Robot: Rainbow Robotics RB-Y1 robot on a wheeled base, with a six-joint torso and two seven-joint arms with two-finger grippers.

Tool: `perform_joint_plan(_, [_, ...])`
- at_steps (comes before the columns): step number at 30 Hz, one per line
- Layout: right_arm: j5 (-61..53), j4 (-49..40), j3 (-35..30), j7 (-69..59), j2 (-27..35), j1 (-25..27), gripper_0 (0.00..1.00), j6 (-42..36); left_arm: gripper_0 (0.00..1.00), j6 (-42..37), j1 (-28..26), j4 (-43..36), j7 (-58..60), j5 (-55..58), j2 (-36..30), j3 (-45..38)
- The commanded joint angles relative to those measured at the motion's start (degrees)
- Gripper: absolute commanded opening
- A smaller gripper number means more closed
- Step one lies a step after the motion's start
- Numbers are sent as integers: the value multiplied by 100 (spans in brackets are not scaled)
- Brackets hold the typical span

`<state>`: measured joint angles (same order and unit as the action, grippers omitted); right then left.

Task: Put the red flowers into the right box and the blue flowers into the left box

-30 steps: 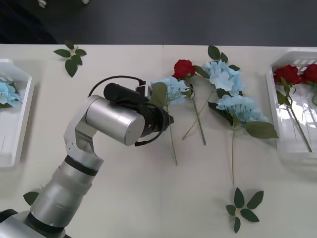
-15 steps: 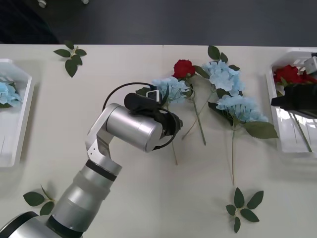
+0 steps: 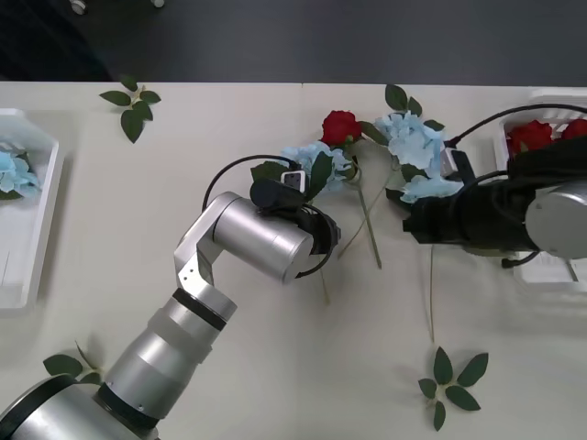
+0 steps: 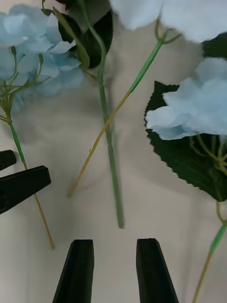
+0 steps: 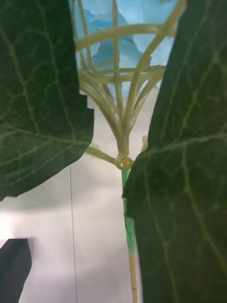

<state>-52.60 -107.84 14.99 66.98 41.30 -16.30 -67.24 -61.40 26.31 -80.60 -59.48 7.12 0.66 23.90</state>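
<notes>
1. The left box (image 3: 23, 266) holds 1 of the blue flowers (image 3: 11, 172).
2. The left gripper (image 3: 323, 240), jaw state unclear, hangs over a table blue flower (image 3: 312, 163).
3. The right gripper (image 4: 112, 270), fingers apart, faces the rose stem (image 4: 113, 175).
4. The right box (image 3: 521, 243) holds 2 red flowers (image 3: 530, 136).

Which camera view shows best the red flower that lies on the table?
The front view: the red flower shows whole there, with its bloom and its stem running toward the robot, between the blue flowers. The right wrist view shows a green stem above the right gripper, probably the rose's. The left wrist view shows a blue flower close up.
</notes>
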Motion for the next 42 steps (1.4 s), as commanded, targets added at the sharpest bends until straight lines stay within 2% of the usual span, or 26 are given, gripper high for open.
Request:
perform_joint_plan(1, [496, -105, 215, -642, -184, -58, 26, 18, 35, 40, 84, -43, -205, -79, 34, 106])
perform_joint_plan(2, [602, -105, 294, -747, -202, -58, 26, 18, 16, 40, 84, -43, -205, -88, 34, 115])
perform_joint_plan(3, [690, -105, 382, -835, -211, -75, 26, 18, 7, 40, 84, -43, -205, -96, 34, 115])
perform_joint_plan(5, [857, -105, 567, -1046, -211, -102, 26, 9, 0, 40, 84, -43, -205, -105, 34, 115])
perform_joint_plan(15, [1226, -53, 707, -1820, -202, -93, 26, -588, 0, 40, 84, -122, -222, -61, 34, 115])
perform_joint_plan(19, [1349, 53, 707, -1855, -167, -93, 26, -544, 0, -3, 58, -272, -222, -9, 34, 106])
perform_joint_plan(22, [1744, 167, 707, -1899, -158, -84, 26, -536, 0, -294, -47, -747, -205, 71, -180, 115])
perform_joint_plan(30, [2096, 439, 707, -1925, -52, -75, 26, -501, 0, -830, -830, -2750, -126, 211, -953, -26])
perform_joint_plan(32, [2078, 439, 716, -1908, 9, -66, 36, -457, 0, -1023, -1005, -3216, -126, 211, -1111, -131])
perform_joint_plan(33, [2026, 431, 716, -1899, 36, -66, 46, -439, 0, -1155, -1120, -3524, -126, 211, -1217, -219])
perform_joint_plan(35, [1990, 431, 716, -1872, 71, -75, 72, -386, 0, -1357, -1295, -3990, -126, 202, -1366, -351])
perform_joint_plan(36, [1999, 431, 716, -1846, 88, -75, 81, -351, 0, -1542, -1445, -4394, -126, 202, -1489, -509])
perform_joint_plan(39, [2149, 431, 777, -1767, 115, -66, 95, -351, 0, -1867, -1691, -5018, -126, 211, -1665, -852])
perform_joint_plan(42, [2324, 439, 980, -1723, 238, -75, 97, -351, 0, -2201, -1911, -5607, -152, 290, -1788, -1362])
